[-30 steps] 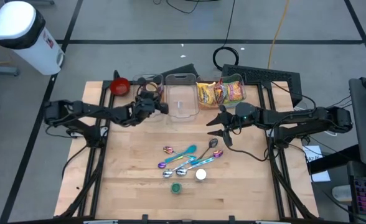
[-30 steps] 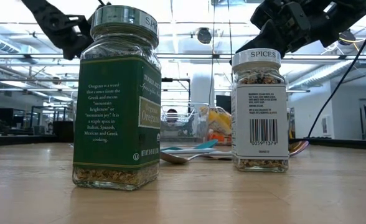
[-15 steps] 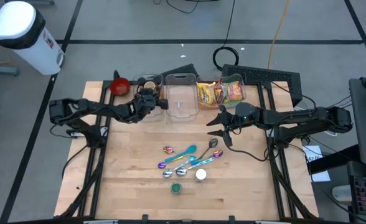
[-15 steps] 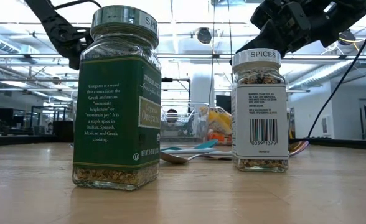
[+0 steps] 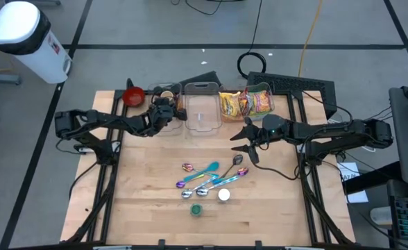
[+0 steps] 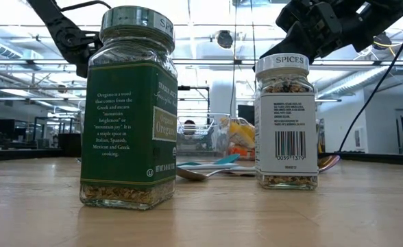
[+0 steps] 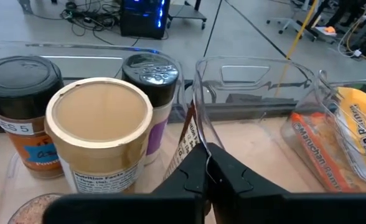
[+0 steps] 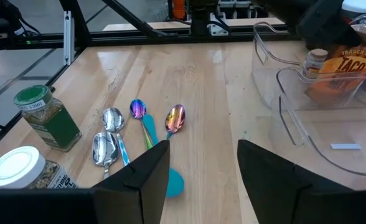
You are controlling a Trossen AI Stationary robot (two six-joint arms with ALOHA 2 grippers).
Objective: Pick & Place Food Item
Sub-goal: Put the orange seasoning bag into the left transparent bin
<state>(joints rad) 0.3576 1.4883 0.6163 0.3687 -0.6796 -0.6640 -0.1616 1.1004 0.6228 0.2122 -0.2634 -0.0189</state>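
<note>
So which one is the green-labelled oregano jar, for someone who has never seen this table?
Start at the cluster of shiny coloured spoons in the middle of the wooden table. Just past them, toward the near edge, two small glass spice jars stand side by side. The oregano jar is the one with the green lid and dark green label; its neighbour, the white-lidded spice jar, has a white label with a barcode.

pink jar [image 7: 43, 210]: cut off by the picture's edge
orange jar [image 7: 22, 118]: label partly hidden
left gripper [image 7: 209, 163]: contents unclear
</note>
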